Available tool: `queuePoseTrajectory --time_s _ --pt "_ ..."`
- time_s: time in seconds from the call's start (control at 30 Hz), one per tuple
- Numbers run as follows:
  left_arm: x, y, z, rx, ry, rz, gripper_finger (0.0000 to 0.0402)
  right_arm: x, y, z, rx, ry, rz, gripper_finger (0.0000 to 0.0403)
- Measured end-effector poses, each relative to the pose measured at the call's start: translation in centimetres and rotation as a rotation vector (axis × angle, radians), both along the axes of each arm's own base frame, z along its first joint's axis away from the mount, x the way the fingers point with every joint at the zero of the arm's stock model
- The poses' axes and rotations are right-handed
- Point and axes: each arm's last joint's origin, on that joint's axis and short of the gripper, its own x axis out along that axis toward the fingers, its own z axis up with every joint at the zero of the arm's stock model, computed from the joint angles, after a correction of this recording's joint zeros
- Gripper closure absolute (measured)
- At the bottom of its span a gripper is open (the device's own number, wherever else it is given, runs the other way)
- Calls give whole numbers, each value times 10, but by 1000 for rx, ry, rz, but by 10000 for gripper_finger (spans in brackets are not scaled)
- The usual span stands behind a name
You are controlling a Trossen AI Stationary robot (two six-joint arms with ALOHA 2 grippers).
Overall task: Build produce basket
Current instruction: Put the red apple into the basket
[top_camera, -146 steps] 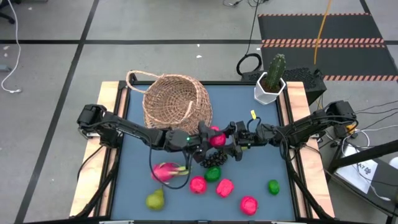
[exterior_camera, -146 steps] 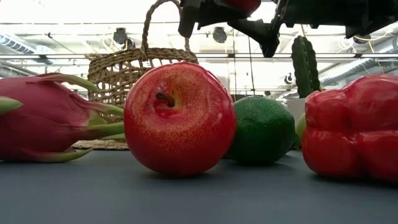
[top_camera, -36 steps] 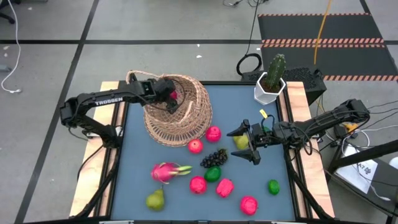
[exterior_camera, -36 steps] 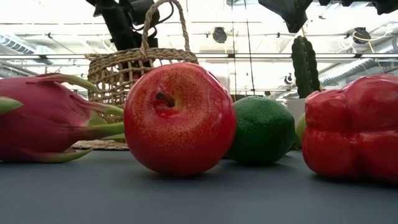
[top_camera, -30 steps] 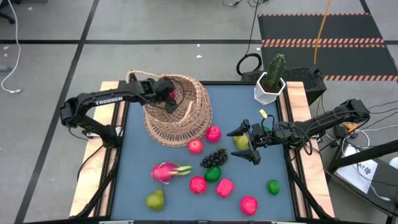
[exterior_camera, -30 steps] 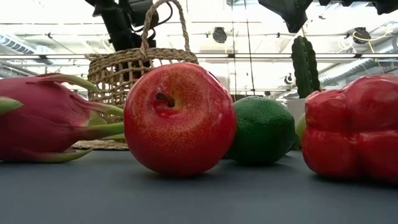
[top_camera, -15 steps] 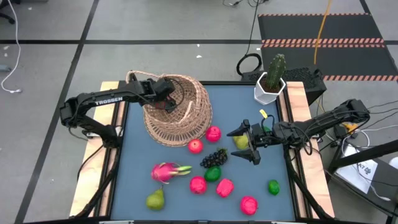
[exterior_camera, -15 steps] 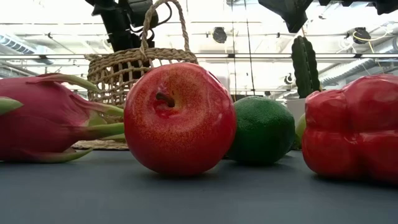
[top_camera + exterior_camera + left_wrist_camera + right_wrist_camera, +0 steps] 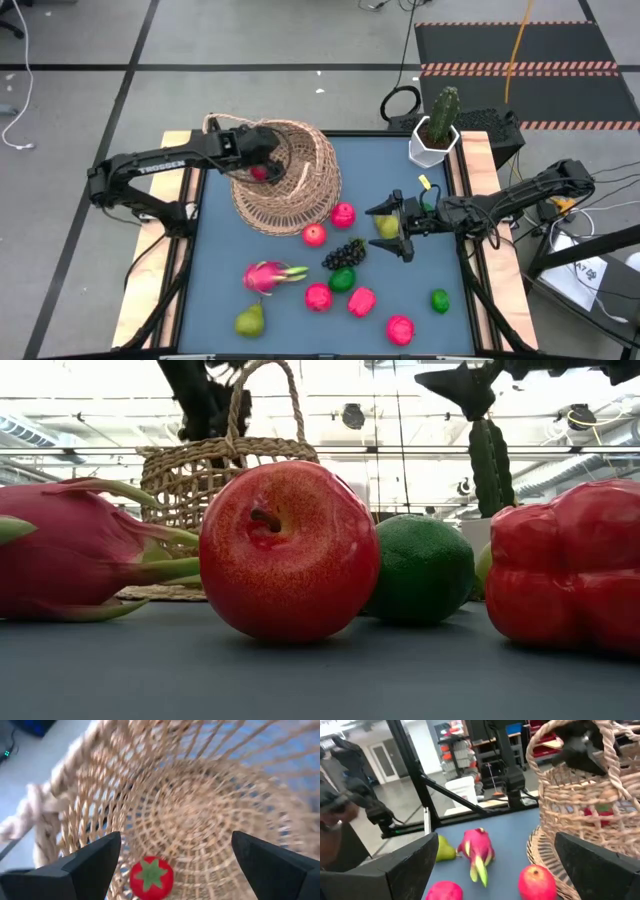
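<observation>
The tan wicker basket (image 9: 285, 178) stands on the table's far left part; its handle (image 9: 262, 390) shows in the low view. A red tomato (image 9: 151, 877) lies on its bottom. My left gripper (image 9: 176, 836) hangs open above the basket's inside (image 9: 264, 158), holding nothing. My right gripper (image 9: 382, 233) stands open and level at mid-right, over a yellow-green pear (image 9: 388, 228), pointing at the basket (image 9: 580, 810). Loose produce lies on the mat: a dragon fruit (image 9: 268, 275), a grape bunch (image 9: 345, 253), a lime (image 9: 342, 279) and a red apple (image 9: 314, 234).
A cactus in a white pot (image 9: 436, 130) stands at the far right corner. More fruit lies near the front edge: a pear (image 9: 250, 320), a red pepper (image 9: 361, 301), a second lime (image 9: 440, 299). In the low view an apple (image 9: 288, 550) fills the foreground.
My left gripper has let go of the red tomato, which has dropped from between its fingers onto the basket's bottom. The gripper has then drawn back toward the table's left edge. My right arm has kept still.
</observation>
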Motion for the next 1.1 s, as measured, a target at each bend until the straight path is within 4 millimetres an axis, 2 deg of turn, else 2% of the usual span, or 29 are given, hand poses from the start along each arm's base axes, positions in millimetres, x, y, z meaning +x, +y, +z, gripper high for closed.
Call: queuePoseTrajectory --time_s 0.17,0.5,0.67,0.77,0.93,1.1 --pt "-9 -19 22 35 -80 -55 21 0 0 -1 -11 8 -2 9" --pt "-34 -61 64 97 -353 -204 21 2 -4 -10 -86 83 -150 9" --pt "-36 -78 59 126 -422 -281 21 10 2 -18 -77 145 -121 9" --pt "-35 -85 51 145 -427 -292 21 19 12 -14 -76 187 -74 9" --pt "-32 -87 42 178 -404 -327 21 36 36 -1 -115 283 -15 9" --pt "-32 -87 40 186 -389 -336 21 60 59 1 -128 321 25 9"
